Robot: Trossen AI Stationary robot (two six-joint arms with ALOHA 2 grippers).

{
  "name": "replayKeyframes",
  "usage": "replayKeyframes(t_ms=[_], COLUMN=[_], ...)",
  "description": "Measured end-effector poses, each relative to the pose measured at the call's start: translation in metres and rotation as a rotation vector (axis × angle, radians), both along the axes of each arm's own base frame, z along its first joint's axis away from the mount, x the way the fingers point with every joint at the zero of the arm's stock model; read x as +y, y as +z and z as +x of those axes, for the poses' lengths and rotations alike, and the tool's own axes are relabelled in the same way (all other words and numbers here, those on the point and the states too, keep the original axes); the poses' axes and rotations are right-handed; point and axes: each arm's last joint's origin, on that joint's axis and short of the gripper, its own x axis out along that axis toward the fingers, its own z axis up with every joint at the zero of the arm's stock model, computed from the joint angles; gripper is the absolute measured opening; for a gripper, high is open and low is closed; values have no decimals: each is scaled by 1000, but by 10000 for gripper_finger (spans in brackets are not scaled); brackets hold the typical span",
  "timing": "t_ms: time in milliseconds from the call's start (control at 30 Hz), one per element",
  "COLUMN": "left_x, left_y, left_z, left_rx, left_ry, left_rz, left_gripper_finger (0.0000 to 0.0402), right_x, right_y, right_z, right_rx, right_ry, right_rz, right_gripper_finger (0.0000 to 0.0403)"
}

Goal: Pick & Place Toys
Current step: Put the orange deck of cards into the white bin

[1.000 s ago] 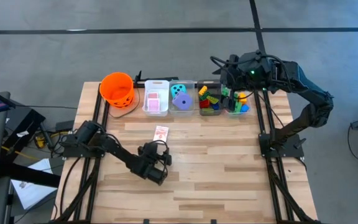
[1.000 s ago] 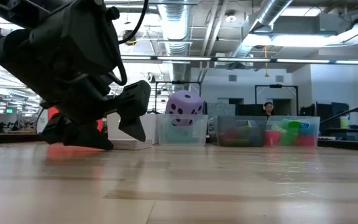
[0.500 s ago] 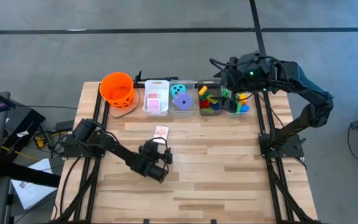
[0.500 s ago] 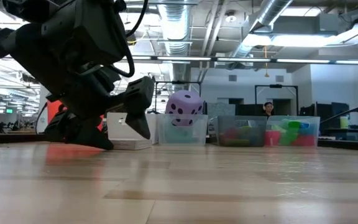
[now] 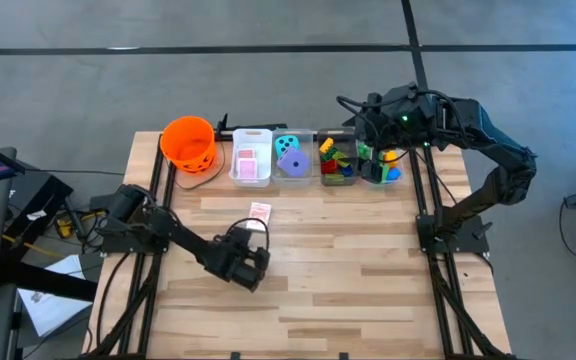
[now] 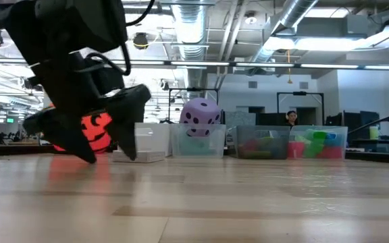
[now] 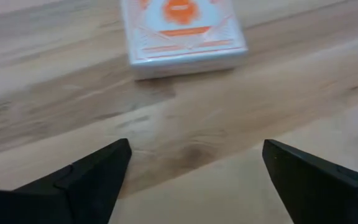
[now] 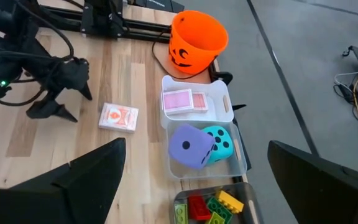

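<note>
Open-plan lab: exposed ceiling ducts [image 6: 193, 27], concrete floor [image 5: 268, 70]

txt: none legible | card pack [image 7: 182, 34]: print unreadable

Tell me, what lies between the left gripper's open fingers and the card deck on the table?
Only bare wooden table. The left wrist view shows the left gripper open, apart from the card deck.

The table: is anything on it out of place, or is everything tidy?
One thing stands out: a pack of cards lies alone on the bare wood, slightly askew, while the other toys sit in the bins along the far edge. The left gripper, fingers open, hovers just short of it. Nothing looks spilled or damaged.
</note>
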Motion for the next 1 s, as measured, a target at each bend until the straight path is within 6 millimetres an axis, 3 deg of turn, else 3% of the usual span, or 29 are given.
replayKeyframes(t_ms=[433, 633, 1000], left_x=[13, 12, 19], left_y=[-33, -47, -50], left_z=[6, 10, 17], left_rx=[-21, -55, -62], left_ry=[21, -13, -9], left_rz=[260, 389, 416], left_gripper_finger=[352, 352, 363], right_x=[-1, 2, 14], right_y=[-10, -24, -53], right_z=[12, 35, 72], right_rx=[59, 104, 199], right_ry=[24, 32, 48], right_rz=[20, 44, 94], right_gripper_finger=[383, 383, 383])
